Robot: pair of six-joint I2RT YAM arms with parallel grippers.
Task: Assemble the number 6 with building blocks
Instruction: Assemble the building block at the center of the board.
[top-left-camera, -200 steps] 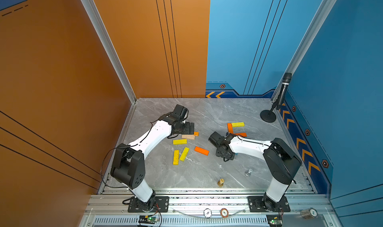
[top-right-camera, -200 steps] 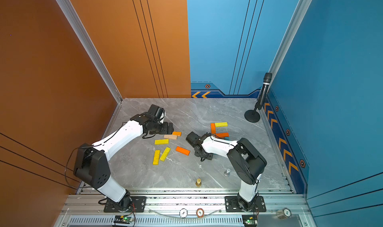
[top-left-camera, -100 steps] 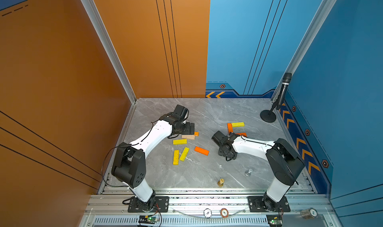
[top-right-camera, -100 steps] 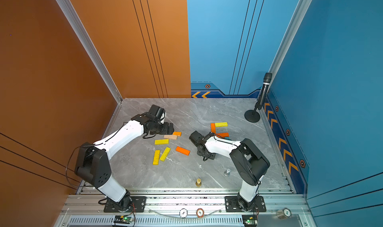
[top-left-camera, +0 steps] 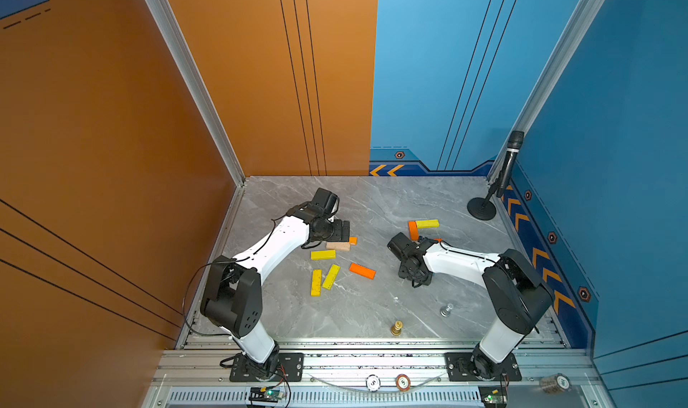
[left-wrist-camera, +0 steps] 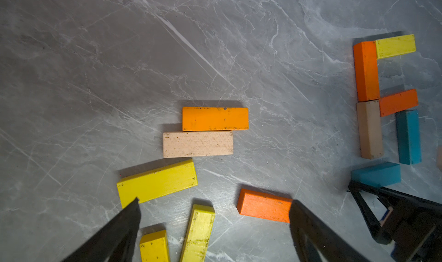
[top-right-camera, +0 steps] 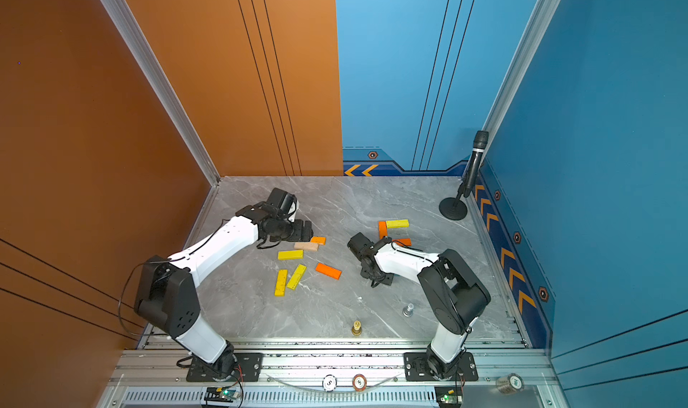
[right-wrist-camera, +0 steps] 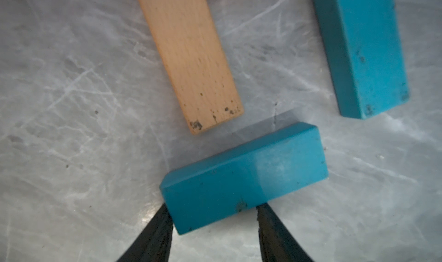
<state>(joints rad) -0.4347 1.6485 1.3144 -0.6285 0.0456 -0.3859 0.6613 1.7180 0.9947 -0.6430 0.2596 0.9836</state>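
The right gripper has its jaws part-way apart. One tip is against the short end of a blue block and the other against its long side, but I cannot tell whether they pinch it. The block lies slanted on the grey table, near the free end of the tan plank in the unfinished number 6. Its teal paint is scuffed. The left gripper gapes wide, empty, over loose blocks.

- table: grey marble, white veins
- teal block; my right fingers black
- tan block: speckled wood grain
- yellow block, 9 o'clock of orange block
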